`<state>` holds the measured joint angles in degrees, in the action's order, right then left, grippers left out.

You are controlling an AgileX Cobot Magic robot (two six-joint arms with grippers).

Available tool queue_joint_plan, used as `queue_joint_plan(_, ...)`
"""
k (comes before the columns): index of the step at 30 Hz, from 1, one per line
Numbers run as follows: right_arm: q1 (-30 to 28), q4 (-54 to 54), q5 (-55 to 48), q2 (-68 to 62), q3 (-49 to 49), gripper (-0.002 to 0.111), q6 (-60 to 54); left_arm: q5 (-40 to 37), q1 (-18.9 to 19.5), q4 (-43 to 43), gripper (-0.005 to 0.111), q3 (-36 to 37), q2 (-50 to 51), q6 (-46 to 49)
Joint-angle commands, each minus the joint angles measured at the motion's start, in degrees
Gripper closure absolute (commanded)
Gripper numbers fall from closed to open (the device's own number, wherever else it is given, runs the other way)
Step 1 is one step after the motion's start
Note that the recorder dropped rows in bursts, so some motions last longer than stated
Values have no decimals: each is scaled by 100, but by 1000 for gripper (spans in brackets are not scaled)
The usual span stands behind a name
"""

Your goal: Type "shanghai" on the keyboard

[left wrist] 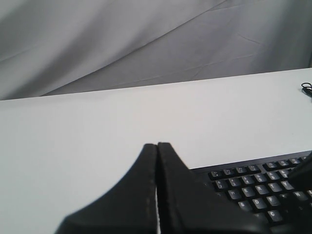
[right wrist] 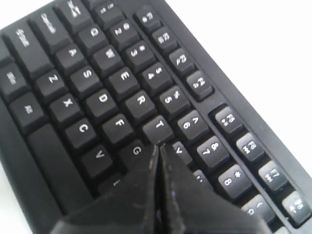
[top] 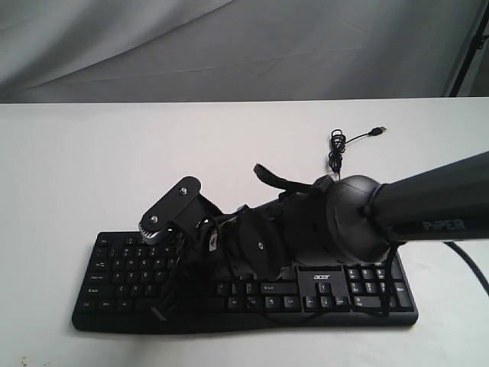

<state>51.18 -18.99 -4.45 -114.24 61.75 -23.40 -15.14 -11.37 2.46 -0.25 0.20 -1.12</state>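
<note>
The black keyboard lies along the near edge of the white table, its white acer logo showing. My right arm reaches across it from the right. The right gripper is shut with nothing in it, its tips low over the meeting of the T, G and Y keys; the keys under the fingers are hidden. In the exterior view its tips are over the keyboard's left half. My left gripper is shut and empty, beside the keyboard's corner.
The keyboard's thin black cable lies coiled behind it, with the USB plug loose on the table. A grey cloth backdrop hangs behind the table's far edge. A dark pole stands at the back right.
</note>
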Motion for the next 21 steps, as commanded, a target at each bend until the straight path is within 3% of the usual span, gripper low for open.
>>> queue_joint_plan(1, 84, -17, 75, 100, 119, 108, -301, 28, -23, 4, 107, 25, -20, -16)
queue_joint_plan(5, 427, -489, 35, -202, 721, 108, -1417, 28, -23, 4, 107, 25, -20, -16)
queue_joint_plan(12, 604, -595, -254, -843, 1628, 108, -1488, 28, -23, 4, 107, 25, -20, -16)
queue_joint_plan(21, 604, -626, -141, -1115, 1742, 108, -1697, 28, -23, 4, 107, 25, -20, -16)
